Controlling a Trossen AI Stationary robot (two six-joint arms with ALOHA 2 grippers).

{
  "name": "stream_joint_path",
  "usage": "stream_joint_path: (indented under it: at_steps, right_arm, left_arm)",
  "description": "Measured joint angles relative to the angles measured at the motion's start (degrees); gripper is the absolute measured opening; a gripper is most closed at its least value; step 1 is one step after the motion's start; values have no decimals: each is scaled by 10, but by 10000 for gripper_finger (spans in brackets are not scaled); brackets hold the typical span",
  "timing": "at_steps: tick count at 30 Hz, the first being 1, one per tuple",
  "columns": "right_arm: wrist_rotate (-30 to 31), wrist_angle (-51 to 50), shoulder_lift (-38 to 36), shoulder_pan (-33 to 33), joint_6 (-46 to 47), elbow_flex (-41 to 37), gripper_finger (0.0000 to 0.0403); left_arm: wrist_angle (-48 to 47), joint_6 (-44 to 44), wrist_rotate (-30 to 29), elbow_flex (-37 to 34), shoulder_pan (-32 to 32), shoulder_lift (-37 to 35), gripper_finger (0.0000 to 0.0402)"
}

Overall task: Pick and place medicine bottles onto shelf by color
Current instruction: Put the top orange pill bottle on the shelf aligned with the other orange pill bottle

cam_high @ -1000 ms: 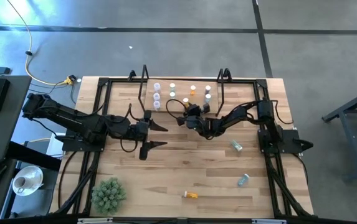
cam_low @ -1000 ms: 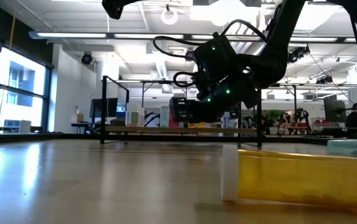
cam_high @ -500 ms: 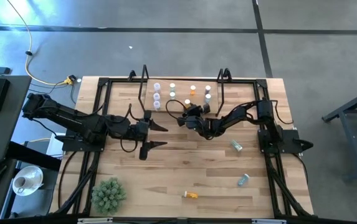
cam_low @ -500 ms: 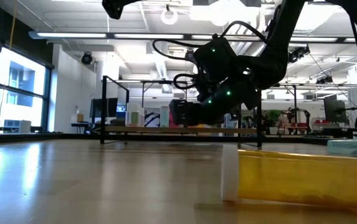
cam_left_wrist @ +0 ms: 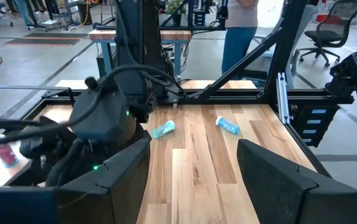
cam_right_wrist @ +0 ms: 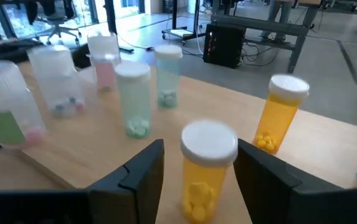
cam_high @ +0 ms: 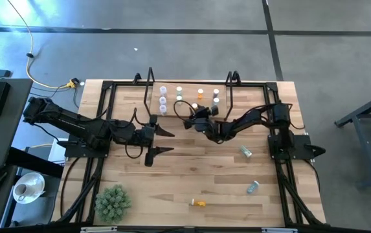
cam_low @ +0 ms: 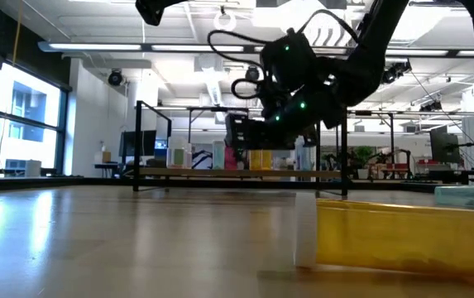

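Now the right gripper (cam_right_wrist: pixel 197 171) (raised since) stands released, apparently clear of the orange bottle (cam_right_wrist: pixel 208 168).

Bright ceiling lights and window glare wash the low view; nearest bottles in the right wrist view blur.

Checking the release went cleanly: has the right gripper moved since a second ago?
Yes. In the low view the right gripper has risen against the shelf; its fingers straddle the orange bottle standing there.
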Motion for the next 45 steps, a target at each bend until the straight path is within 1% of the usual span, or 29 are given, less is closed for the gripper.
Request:
stream_joint_path:
  at_steps: [4, 8, 12, 16, 19, 22, 24, 27, 29, 30, 35, 39, 42, 45]
  right_arm:
    - [-3, -19, -17, 0, -4, 0, 179]
    - [-4, -24, -42, 1, -35, 0, 179]
    - [-41, -35, -84, 4, -90, 0, 179]
    - [-119, -108, -149, 0, -100, 0, 179]
    - [-185, -192, -205, -17, -87, 0, 179]
    - [-255, -250, -252, -38, -87, 0, 179]
    - [-304, -265, -276, -53, -89, 0, 179]
    - [-360, -288, -308, -76, -89, 6, 179]
    - [-388, -328, -321, -89, -90, 31, 179]
    - [-390, -356, -325, -95, -90, 49, 179]
    - [-413, -513, -308, -107, -128, 183, 179]
    - [-454, -633, -281, -120, -140, 272, 179]
    - [-488, -696, -262, -133, -139, 301, 179]
    - [-537, -723, -247, -142, -149, 297, 179]
  left_arm:
    - [0, 0, 0, 0, 0, 0, 232]
    - [-3, 0, 0, 0, 0, 0, 232]
    - [-12, 0, 0, 0, 0, 0, 232]
    - [-26, 0, 0, 0, 0, 0, 232]
    - [-35, -1, 0, 0, 0, 0, 232]
    - [-45, -10, 0, 0, 0, 0, 232]
    - [-63, -22, 1, 0, 0, 0, 232]
    - [-94, -39, 1, 0, -3, 0, 232]
    - [-113, -49, 0, 0, -8, 0, 232]
    - [-119, -51, -1, 0, -11, 0, 232]
    - [-114, -51, -3, -10, -28, 1, 232]
    - [-66, -50, -26, -40, -38, 1, 232]
    - [-34, -45, -30, -59, -38, 1, 232]
    - [-20, -41, -31, -68, -34, 1, 232]
